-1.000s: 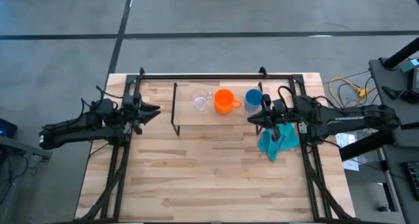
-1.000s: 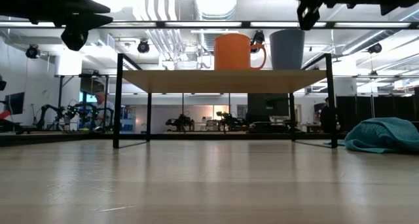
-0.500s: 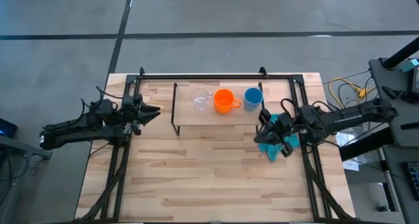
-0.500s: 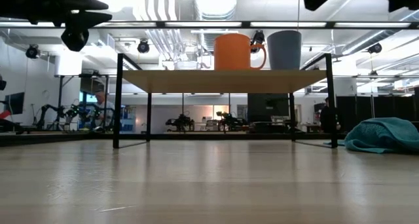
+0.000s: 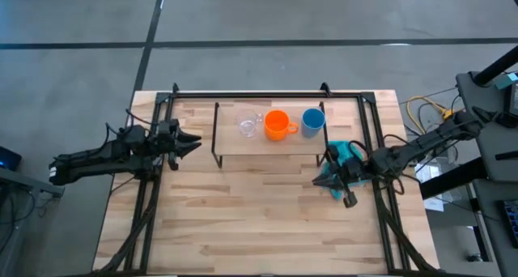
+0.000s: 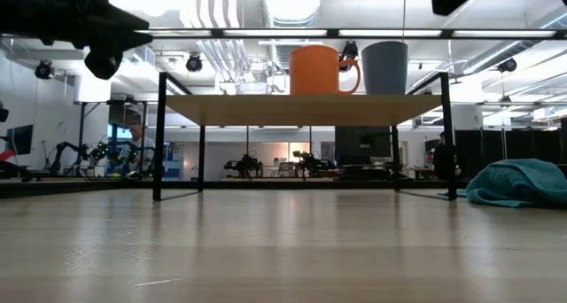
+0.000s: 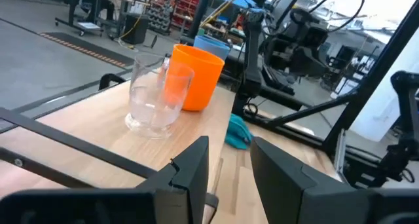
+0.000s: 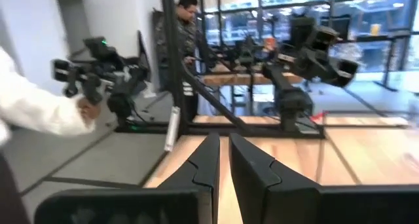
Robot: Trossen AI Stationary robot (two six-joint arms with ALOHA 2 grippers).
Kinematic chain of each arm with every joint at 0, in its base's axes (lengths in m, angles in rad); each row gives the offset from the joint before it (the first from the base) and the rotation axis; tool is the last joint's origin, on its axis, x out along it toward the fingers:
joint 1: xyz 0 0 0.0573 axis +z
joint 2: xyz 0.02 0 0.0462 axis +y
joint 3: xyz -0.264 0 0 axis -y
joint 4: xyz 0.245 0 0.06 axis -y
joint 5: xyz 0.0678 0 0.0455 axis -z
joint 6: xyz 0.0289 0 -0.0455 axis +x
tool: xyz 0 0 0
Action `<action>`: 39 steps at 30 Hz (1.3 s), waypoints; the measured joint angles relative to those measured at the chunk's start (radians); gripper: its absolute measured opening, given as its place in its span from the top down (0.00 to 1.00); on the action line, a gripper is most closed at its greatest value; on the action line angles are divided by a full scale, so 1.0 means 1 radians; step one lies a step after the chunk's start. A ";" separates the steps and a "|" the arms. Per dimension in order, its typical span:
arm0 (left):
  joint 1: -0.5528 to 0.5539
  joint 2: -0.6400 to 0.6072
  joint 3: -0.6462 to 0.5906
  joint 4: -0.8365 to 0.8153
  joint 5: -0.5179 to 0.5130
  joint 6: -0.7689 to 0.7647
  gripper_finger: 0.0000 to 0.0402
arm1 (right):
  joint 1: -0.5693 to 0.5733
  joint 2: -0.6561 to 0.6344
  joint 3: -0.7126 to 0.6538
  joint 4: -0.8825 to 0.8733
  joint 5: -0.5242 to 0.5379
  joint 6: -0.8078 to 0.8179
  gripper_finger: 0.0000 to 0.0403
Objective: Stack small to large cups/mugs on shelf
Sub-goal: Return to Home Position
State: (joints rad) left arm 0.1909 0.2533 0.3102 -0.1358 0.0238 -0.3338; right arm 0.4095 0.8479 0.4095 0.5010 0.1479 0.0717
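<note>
Glass [image 5: 248, 125], orange mug [image 5: 277, 125] and blue cup [image 5: 313, 120] sit lined up on the shelf [image 5: 243, 147], left tool [image 7: 229, 145] slightly apart, right tool [image 8: 224, 139] basically together.

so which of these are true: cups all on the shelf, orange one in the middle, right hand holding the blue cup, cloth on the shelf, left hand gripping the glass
1. All three cups stand on the shelf. True: the clear glass, the orange mug and the blue cup are in a row on it.
2. The orange mug is in the middle of the row. True.
3. The right hand holds the blue cup. False: it is off the shelf, over the tabletop, and the blue cup stands free.
4. The teal cloth lies on the shelf. False: it lies on the tabletop beside the shelf, by the right hand.
5. The left hand grips the clear glass. False: it is open and empty, off the shelf's other end.
</note>
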 joint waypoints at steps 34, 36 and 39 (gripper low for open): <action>0.000 -0.021 -0.290 0.289 0.002 -0.019 0.75 | -0.002 0.039 -0.371 0.365 0.038 0.074 0.93; 0.000 -0.021 -0.292 0.307 0.002 0.015 0.75 | -0.002 0.039 -0.387 0.365 0.038 0.068 0.93; 0.000 -0.020 -0.301 0.324 0.002 0.083 0.75 | -0.002 0.039 -0.394 0.362 0.038 0.032 0.93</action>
State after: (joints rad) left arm 0.1913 0.2332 0.0092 0.1883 0.0261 -0.2511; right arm 0.4076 0.8873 0.0151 0.8634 0.1857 0.1039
